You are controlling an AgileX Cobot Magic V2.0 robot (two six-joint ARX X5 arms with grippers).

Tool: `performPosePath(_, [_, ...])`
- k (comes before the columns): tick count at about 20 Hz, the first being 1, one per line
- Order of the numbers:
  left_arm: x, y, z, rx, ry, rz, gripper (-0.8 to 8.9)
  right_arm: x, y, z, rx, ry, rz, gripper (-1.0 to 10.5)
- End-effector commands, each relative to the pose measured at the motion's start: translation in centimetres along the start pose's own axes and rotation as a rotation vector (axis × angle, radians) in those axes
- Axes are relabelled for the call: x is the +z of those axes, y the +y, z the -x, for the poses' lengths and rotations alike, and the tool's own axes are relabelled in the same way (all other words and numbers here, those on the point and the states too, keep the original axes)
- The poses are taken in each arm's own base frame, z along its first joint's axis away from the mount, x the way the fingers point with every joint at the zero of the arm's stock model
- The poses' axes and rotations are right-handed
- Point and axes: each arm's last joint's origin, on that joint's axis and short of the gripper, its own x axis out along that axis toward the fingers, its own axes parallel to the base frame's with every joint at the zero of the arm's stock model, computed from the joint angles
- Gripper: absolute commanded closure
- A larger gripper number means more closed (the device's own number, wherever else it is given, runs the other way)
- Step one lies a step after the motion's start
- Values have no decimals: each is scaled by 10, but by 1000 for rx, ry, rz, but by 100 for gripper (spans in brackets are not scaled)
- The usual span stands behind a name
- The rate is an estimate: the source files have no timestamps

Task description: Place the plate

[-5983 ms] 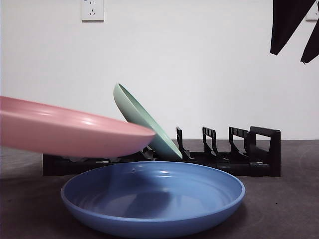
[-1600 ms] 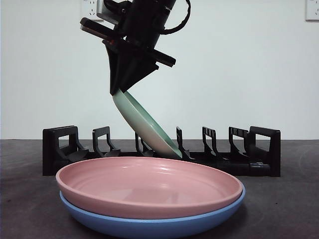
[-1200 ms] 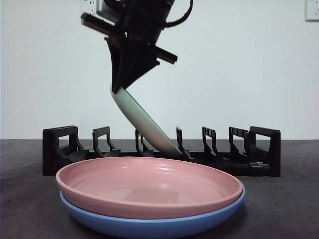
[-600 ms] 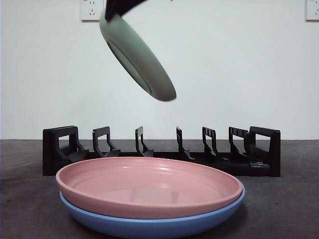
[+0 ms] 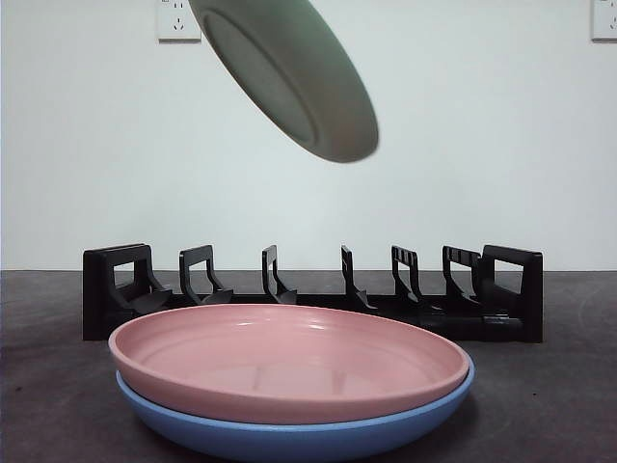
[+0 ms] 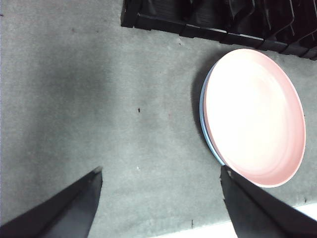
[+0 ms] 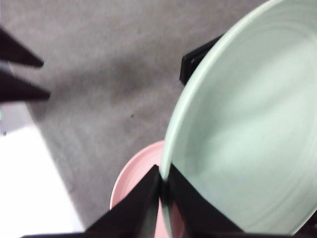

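A pale green plate hangs tilted high above the table, its top edge cut off by the picture. My right gripper is shut on the rim of this green plate; the gripper itself is out of the front view. Below, a pink plate lies stacked in a blue plate at the table's front. My left gripper stands open over bare table, apart from the pink plate, with nothing between its fingers.
A black plate rack with several upright dividers runs across the table behind the stacked plates, all slots empty. It also shows in the left wrist view as the rack. A white wall with sockets stands behind.
The green plate has been lifted out of the rack and carried up and slightly right. The gripper holding it has risen out of the front view. The pink plate has been set down into the blue plate, which has not moved.
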Motion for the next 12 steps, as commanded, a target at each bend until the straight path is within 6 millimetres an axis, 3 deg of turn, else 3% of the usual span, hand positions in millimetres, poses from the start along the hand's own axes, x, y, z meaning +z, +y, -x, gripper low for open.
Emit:
performPosePath(1, [4,-2,3,-4,-25,-16,442,-16,13,5,-20,-28,52,933])
performPosePath(5, [5,-3,3,-10,-41,-16,442,-59,28,0,-62,15,107,933])
performPosePath(8, [5,-3,3,-10,-40,-16,442,-93,39,-18,-166,152,211,933])
performPosePath(12, [6,-3,3,-10,-42,-16,442,-123,61,-37,-135,236,345,933])
